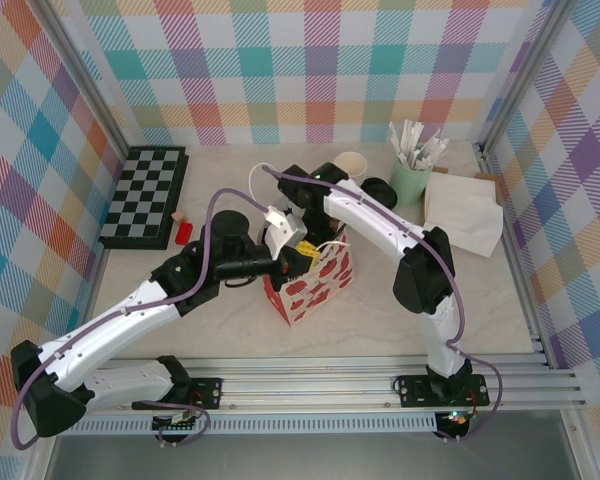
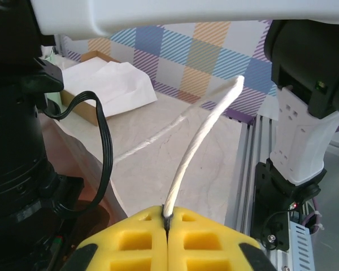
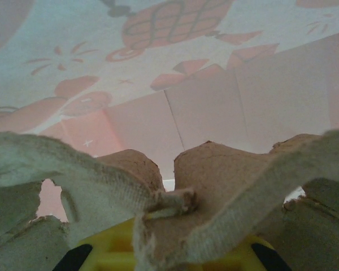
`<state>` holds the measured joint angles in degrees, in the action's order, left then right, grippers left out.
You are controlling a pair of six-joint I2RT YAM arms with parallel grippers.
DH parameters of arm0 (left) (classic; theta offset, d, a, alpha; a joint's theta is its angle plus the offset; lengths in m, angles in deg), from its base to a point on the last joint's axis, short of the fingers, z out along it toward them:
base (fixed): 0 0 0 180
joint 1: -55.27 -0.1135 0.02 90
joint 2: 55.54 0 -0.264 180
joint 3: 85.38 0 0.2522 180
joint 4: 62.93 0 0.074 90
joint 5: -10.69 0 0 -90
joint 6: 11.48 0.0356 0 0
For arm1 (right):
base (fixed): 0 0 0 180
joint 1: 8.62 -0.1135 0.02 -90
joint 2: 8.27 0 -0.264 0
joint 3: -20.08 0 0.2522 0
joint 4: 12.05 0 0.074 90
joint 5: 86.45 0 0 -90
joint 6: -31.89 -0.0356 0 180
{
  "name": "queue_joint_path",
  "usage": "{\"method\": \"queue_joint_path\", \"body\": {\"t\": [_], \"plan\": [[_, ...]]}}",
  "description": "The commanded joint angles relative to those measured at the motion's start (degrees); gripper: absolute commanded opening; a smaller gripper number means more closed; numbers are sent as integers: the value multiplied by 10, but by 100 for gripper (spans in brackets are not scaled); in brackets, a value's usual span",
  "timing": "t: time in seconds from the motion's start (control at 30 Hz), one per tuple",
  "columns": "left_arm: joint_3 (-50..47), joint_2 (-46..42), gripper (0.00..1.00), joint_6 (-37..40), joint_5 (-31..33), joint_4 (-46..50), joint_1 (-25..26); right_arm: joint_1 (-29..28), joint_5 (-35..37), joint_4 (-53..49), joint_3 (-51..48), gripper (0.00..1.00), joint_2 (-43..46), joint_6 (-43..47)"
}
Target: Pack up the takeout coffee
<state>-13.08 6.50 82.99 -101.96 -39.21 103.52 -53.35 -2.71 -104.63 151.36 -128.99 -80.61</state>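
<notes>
robot lab test cell; left arm (image 1: 130, 320) and right arm (image 1: 380, 225) bolted to aluminium rails (image 1: 320, 375); plaid backdrop walls (image 1: 310, 60) enclosing a pale tabletop (image 1: 380, 320)

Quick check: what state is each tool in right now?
Left tool: shut on the bag handle.
Right tool: shut on the cardboard tray.

Left hand (image 2: 168, 223) and right hand (image 1: 305, 246) pinched closed, arms bent inward.
</notes>
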Motion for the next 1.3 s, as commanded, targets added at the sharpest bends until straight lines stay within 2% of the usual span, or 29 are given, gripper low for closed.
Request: {"method": "queue_joint_path", "body": {"t": [0.0, 0.03, 0.07, 0.13, 0.17, 0.27, 0.4, 0.53, 0.63, 0.7, 0.73, 0.83, 0.97, 1.03, 1.07, 1.1, 1.27], "plan": [[1, -10, 36, -24, 34, -15, 5, -11, 21, 22, -30, 0, 2, -5], [3, -22, 57, -33, 62, -5, 3, -11, 21, 26, -38, 0, 6, -1], [3, -37, 69, -38, 80, 3, -4, -11, 19, 27, -44, 0, 10, 5], [1, -75, 87, -54, 120, 16, -25, -11, 17, 28, -56, 0, 17, 19], [5, -91, 91, -68, 128, 27, -46, -11, 14, 33, -64, 0, 21, 29], [40, -100, 94, -144, 154, 87, -129, -11, 16, 40, -75, 0, 32, 46], [99, -48, 95, -273, 214, 176, -237, -11, 13, 50, -74, 0, 37, 60], [146, 29, 94, -287, 192, 203, -256, -11, 14, 70, -83, 0, 43, 82], [191, 95, 89, -286, 187, 216, -256, -11, 20, 73, -86, 0, 41, 105], [207, 127, 81, -280, 149, 198, -256, -11, 26, 74, -90, 0, 40, 114], [213, 141, 75, -281, 135, 188, -255, -11, 27, 77, -95, 0, 41, 116], [229, 168, 53, -295, 157, 187, -256, -11, 22, 94, -112, 0, 48, 119], [225, 173, 30, -296, 157, 173, -256, -11, 23, 110, -138, 0, 57, 123], [222, 169, 9, -298, 166, 171, -256, -11, 27, 117, -153, 0, 63, 128], [221, 168, 3, -301, 172, 173, -256, -11, 29, 122, -160, 0, 64, 131], [220, 168, 0, -306, 177, 175, -256, -11, 32, 130, -169, 0, 67, 133], [211, 171, 0, -340, 164, 164, -256, -11, 49, 181, -207, 0, 61, 140]]}}
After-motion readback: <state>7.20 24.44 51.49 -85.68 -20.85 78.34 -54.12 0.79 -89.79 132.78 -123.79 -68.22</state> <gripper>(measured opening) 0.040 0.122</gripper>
